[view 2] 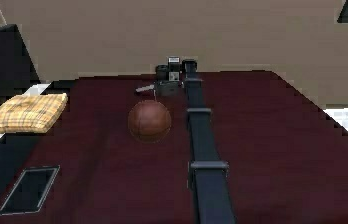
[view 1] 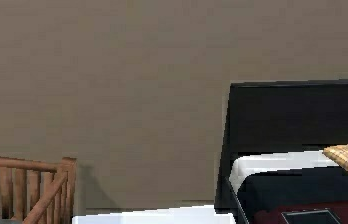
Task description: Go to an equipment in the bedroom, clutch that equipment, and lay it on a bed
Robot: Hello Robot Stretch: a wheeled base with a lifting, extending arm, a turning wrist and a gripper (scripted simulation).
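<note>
From my end this reads as a bedroom in a home; a bed [view 2: 272,130] with a dark red cover stretches out in the arm side view; a tan checked pillow [view 2: 27,112] lies at its head end; in the forward view I see the black headboard [view 1: 292,120] standing against a plain beige wall [view 1: 112,80], with a white sheet [view 1: 272,165] showing below it; a slatted frame [view 1: 27,185] of brown wood stands near the same wall, low at that view's left.
</note>
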